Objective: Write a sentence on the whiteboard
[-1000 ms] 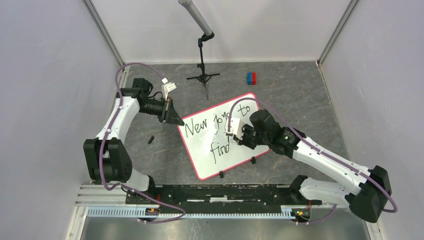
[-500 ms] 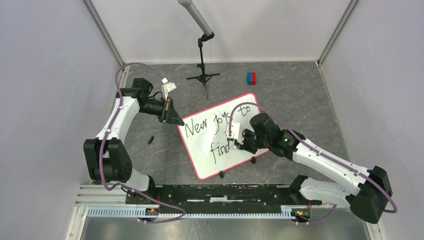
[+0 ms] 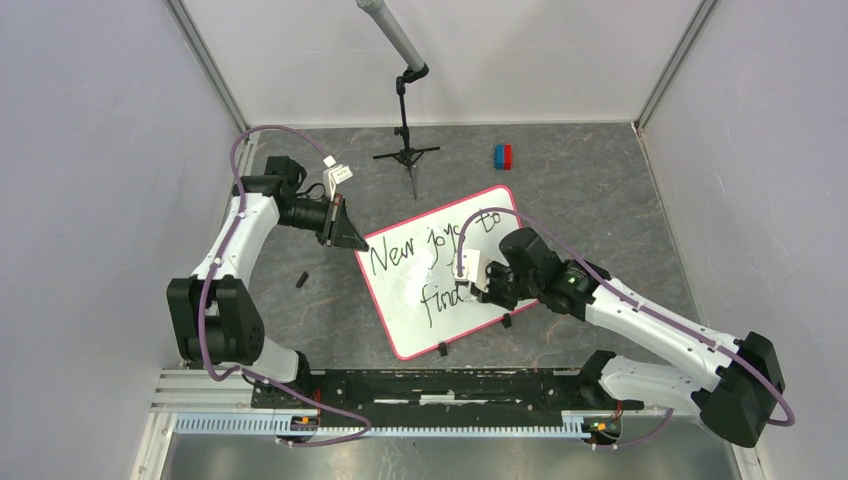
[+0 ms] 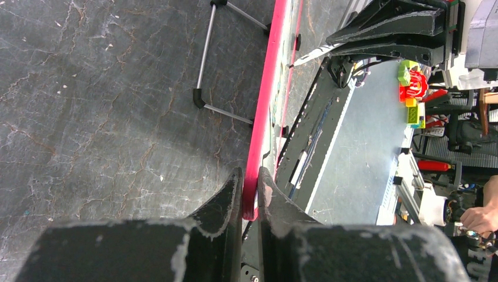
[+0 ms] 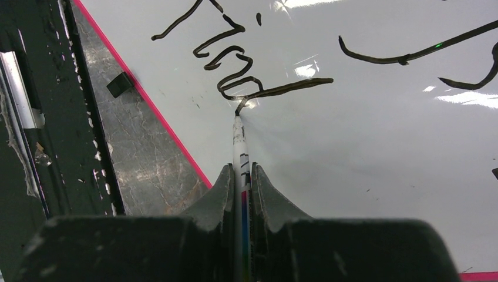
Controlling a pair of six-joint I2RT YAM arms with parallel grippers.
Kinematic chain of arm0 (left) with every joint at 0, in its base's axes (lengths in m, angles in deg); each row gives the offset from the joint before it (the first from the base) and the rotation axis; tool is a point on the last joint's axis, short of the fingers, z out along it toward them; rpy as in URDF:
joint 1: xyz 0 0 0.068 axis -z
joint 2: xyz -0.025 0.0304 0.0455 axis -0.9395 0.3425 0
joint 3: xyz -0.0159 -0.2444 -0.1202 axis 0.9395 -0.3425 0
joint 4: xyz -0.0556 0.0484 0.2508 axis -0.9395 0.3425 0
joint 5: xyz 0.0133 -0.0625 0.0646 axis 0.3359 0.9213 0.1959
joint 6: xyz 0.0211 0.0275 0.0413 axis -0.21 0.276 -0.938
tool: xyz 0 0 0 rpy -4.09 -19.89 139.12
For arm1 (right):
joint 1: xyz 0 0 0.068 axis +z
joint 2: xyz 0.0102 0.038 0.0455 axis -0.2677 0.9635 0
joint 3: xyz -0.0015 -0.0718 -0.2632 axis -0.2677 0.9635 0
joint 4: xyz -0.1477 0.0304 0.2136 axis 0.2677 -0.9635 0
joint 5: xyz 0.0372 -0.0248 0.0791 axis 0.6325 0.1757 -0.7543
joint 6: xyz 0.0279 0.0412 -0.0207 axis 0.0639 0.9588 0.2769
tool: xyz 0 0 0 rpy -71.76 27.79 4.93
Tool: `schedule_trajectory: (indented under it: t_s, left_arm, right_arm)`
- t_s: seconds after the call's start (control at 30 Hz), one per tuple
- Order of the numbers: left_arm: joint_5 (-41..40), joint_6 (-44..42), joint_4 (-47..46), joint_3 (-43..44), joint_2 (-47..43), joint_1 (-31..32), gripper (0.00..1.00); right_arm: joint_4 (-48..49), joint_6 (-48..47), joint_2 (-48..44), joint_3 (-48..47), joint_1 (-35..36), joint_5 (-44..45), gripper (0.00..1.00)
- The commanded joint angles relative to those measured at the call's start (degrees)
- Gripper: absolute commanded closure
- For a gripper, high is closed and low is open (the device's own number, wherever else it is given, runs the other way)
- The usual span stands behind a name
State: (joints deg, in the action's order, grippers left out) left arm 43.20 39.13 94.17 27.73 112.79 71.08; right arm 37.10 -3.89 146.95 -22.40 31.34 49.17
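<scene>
The whiteboard (image 3: 408,312) is propped up at a slant in the middle of the gray table (image 3: 600,190), between my two arms. My left gripper (image 4: 249,176) is squeezing the board's pink rim at its far left corner. My right gripper (image 5: 241,170) is hanging over the near part of the board, pinching a marker (image 5: 239,141) tight. The sentence (image 3: 400,255) is showing in black, and the marker's tip is touching the last stroke of "find".
</scene>
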Motion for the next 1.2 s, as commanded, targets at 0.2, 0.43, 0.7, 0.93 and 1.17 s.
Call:
schedule_trajectory:
  t_s: [0.2, 0.43, 0.7, 0.93, 1.17]
  left_arm:
    - [-3.12, -0.48, -1.14, 0.41, 0.10, 0.57, 0.97]
    - [-3.21, -0.33, -1.13, 0.50, -0.12, 0.64, 0.98]
    - [-3.37, -0.10, -1.05, 0.72, -0.23, 0.64, 0.98]
    - [-3.30, -0.37, -1.12, 0.53, 0.07, 0.65, 0.98]
    - [-3.38, -0.44, -1.12, 0.45, 0.20, 0.65, 0.98]
  right_arm:
    - [-3.76, -2.59, -0.71, -2.20, -0.20, 4.19, 1.00]
    - [-4.28, -2.42, -3.40, -7.06, -0.14, 0.74, 1.00]
    - [-6.06, -3.83, -3.42, -7.11, -0.16, 5.55, 1.00]
    - [-6.02, -5.30, -2.85, -4.04, -0.19, 7.02, 1.00]
    - [-4.46, -5.29, -1.95, -1.41, -0.17, 6.92, 1.00]
